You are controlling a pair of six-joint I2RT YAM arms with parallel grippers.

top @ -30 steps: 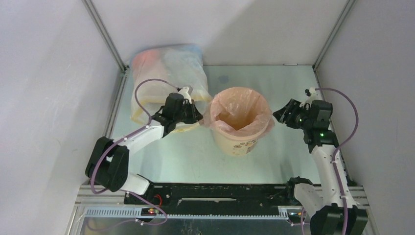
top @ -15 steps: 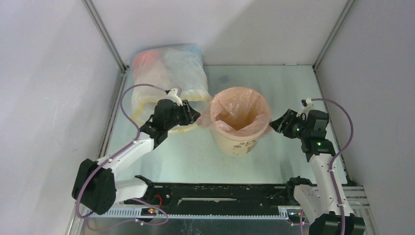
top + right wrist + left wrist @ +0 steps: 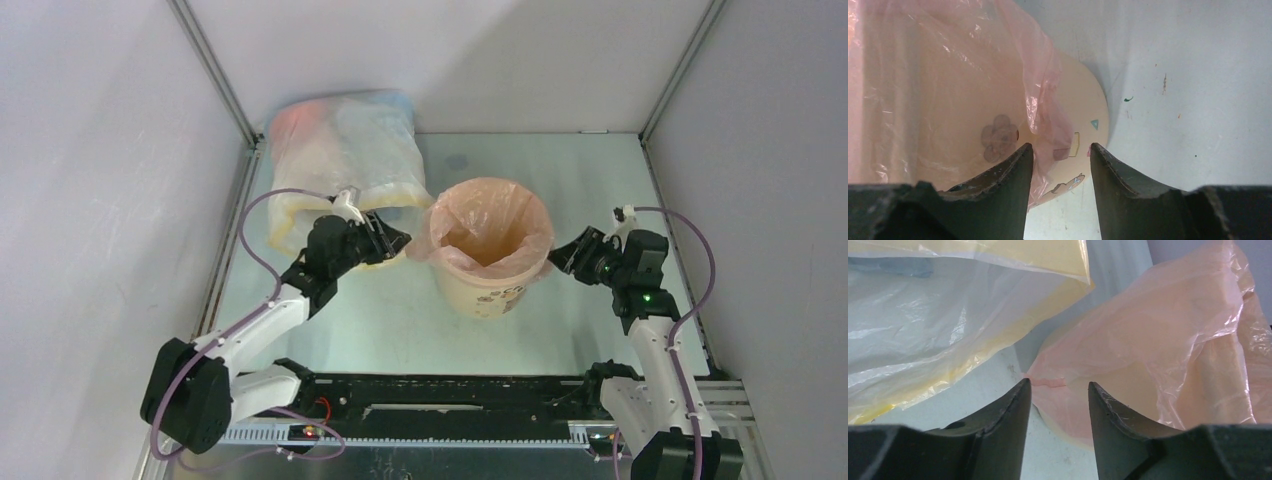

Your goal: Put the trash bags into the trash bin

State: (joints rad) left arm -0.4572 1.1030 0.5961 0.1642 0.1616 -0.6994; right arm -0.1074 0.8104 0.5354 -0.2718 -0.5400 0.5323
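The trash bin [image 3: 487,291], a tan paper bucket with printed pictures, stands upright mid-table. A pale-pink trash bag [image 3: 490,212] lines it, its top folded out over the rim. My left gripper [image 3: 397,243] sits just left of the bin, open, with the bag's loose pink edge [image 3: 1148,340] right beyond its empty tips [image 3: 1059,385]. My right gripper [image 3: 561,262] is at the bin's right side, open. In the right wrist view a hanging fold of the bag [image 3: 1045,120] drapes down the bin's wall [image 3: 1088,95] in front of its jaws [image 3: 1060,146], not pinched.
A big clear whitish sack with a yellow hem [image 3: 340,140] lies at the back left, close behind my left gripper and near the bin's bag; it fills the upper left of the left wrist view [image 3: 948,315]. Enclosure walls and frame posts [image 3: 215,80] ring the table [image 3: 400,310].
My left gripper has opened, let go of the bag's edge and risen a little. My right gripper has lowered slightly toward the bin, its jaws narrowing a little.
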